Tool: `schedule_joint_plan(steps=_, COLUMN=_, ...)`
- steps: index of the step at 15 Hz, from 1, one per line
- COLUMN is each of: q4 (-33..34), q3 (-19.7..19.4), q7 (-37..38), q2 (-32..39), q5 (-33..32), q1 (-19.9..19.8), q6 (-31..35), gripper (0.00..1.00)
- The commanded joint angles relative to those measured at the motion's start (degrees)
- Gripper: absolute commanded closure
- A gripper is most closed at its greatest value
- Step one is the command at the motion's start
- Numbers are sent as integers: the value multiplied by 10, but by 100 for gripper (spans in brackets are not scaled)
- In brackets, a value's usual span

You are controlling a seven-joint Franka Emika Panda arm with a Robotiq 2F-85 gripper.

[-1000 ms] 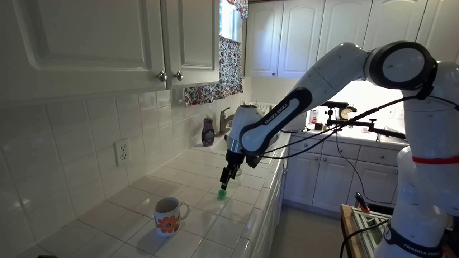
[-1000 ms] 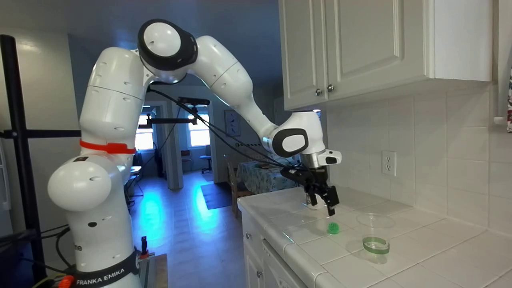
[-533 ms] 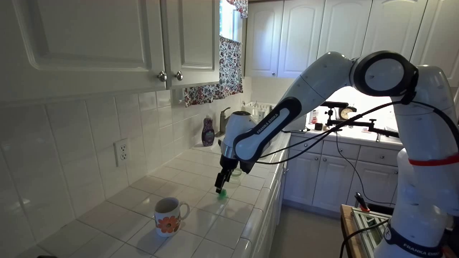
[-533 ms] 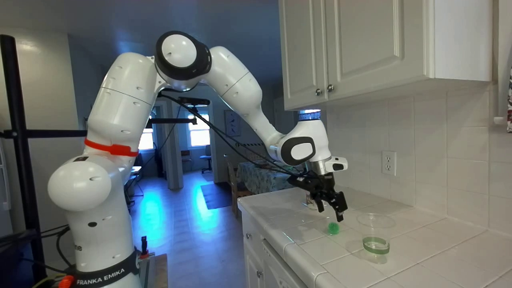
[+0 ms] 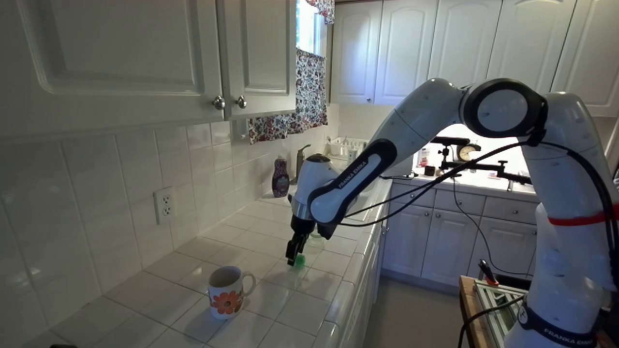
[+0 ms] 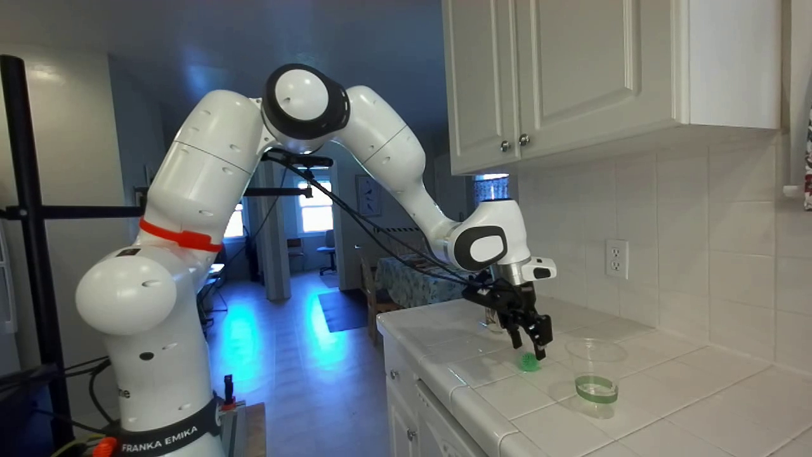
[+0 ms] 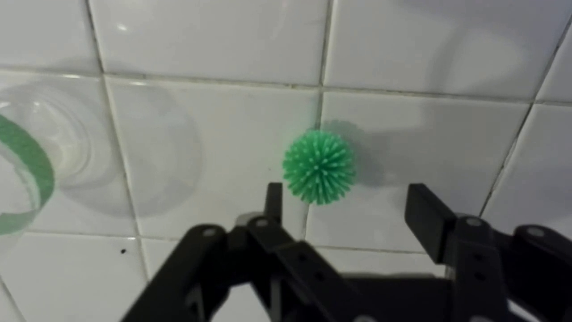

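A green spiky ball [image 5: 300,261] lies on the white tiled counter [image 5: 271,304]. It also shows in an exterior view [image 6: 528,362] and in the wrist view [image 7: 318,167]. My gripper [image 7: 344,192] is open and empty, its black fingers just above the counter. In the wrist view the ball lies ahead of the fingertips, nearer the left finger. In an exterior view the gripper [image 6: 529,351] is close over the ball; contact cannot be told. A clear plastic cup with a green band [image 6: 596,388] stands beside the ball; it shows at the left edge of the wrist view [image 7: 44,170].
A white mug with an orange flower [image 5: 226,299] stands on the counter. A dark soap bottle [image 5: 280,179] stands by the faucet [image 5: 300,162]. White upper cabinets [image 6: 590,70] hang over the counter. A tiled wall with an outlet [image 6: 616,259] runs behind it.
My gripper has moved down towards the counter and, in an exterior view, to the left, coming close to the green ball. The ball, cup and mug have not moved.
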Motion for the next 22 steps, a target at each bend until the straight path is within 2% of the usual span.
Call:
schedule_joint_plan(steps=1, q4=32, q3=7, q7=11, q2=21, q5=-14, q1=-7, q6=-27, gripper=58)
schedule_joint_plan(steps=5, q4=34, q3=-9, q7=33, q2=16, q5=-33, q1=3, q6=-73, gripper=88)
schedule_joint_plan(steps=7, q4=36, q3=-15, q7=48, q2=12, q5=-47, q1=5, q6=-97, gripper=98)
schedule_joint_plan(steps=9, q4=29, q3=-20, q7=61, q2=-3, q5=-56, q1=5, q6=-111, gripper=96)
schedule_joint_plan(steps=11, q4=22, q3=-24, q7=70, q2=-14, q5=-64, q1=3, q6=-114, gripper=100)
schedule_joint_plan(steps=15, q4=7, q3=-30, q7=81, q2=-42, q5=-68, q1=0, q6=-106, gripper=100)
schedule_joint_plan(steps=16, q4=7, q3=-30, q7=84, q2=-46, q5=-64, q1=-2, q6=-107, gripper=75)
schedule_joint_plan(steps=18, q4=-8, q3=-6, q7=48, q2=-68, q5=-31, q1=-17, q6=-125, gripper=68)
schedule_joint_plan(steps=22, q4=-32, q3=17, q7=11, q2=-95, q5=0, q1=-25, q6=-174, gripper=38)
